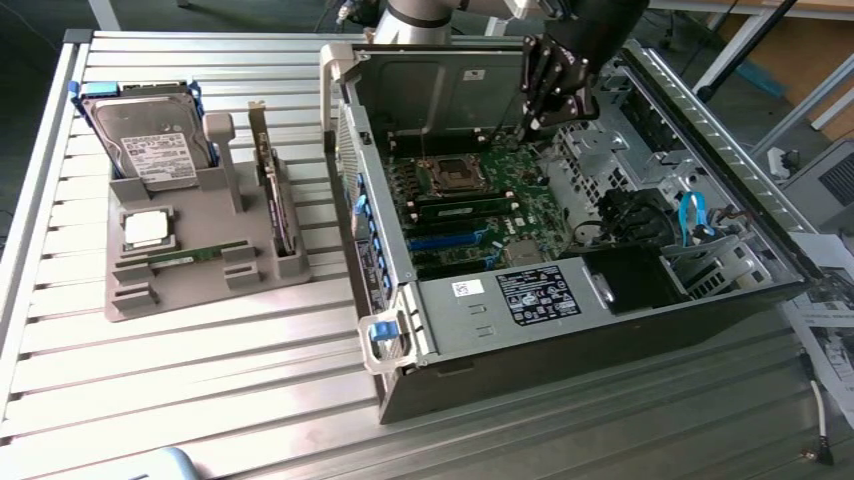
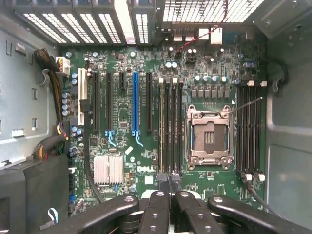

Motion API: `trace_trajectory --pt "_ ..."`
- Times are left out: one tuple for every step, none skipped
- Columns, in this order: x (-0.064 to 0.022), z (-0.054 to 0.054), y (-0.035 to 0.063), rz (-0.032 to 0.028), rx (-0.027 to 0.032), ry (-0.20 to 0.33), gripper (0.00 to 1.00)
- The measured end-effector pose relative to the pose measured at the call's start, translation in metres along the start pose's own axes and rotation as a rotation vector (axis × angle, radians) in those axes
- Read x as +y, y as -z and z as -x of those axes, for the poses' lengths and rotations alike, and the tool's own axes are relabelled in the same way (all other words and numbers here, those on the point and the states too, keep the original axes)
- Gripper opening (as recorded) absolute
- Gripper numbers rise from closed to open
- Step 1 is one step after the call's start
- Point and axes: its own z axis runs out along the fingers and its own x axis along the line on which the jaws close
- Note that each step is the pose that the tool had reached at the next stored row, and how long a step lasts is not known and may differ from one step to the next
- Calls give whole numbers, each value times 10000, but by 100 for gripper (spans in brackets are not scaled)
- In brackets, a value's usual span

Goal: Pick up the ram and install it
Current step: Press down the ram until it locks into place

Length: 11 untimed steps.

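The ram (image 1: 182,257), a thin green stick, lies flat in a slot of the grey holder tray (image 1: 200,285) on the exterior view's left, far from the arm. My gripper (image 1: 569,112) hangs inside the open computer case (image 1: 587,330), above the motherboard (image 1: 487,205), with its fingers shut and nothing between them. In the wrist view the gripper (image 2: 169,187) sits over the near end of the long black memory slots (image 2: 170,126), beside the empty processor socket (image 2: 209,136).
On the tray also stand a hard drive (image 1: 150,140), a square silver processor (image 1: 147,228) and an upright expansion card (image 1: 274,195). The case walls, a drive cage (image 1: 707,265) with a blue cable and a cable bundle (image 2: 51,73) ring the motherboard. A ribbed metal table (image 1: 200,400) lies in front.
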Motion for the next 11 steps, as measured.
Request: trace_trajectory --pt "-18 0 1 0 0 0 10" --pt "-37 0 1 0 0 0 10" --pt "-63 0 2 0 0 0 10" --pt "-85 0 2 0 0 0 10" --pt "-103 0 3 0 0 1 10" --pt "-121 0 3 0 -1 0 10" --pt "-139 0 4 0 0 1 10" --pt "-154 0 4 0 0 1 10" --pt "-162 0 5 -1 0 1 10" --pt "-162 0 5 -1 0 0 10" --pt "-162 0 5 0 0 0 10"
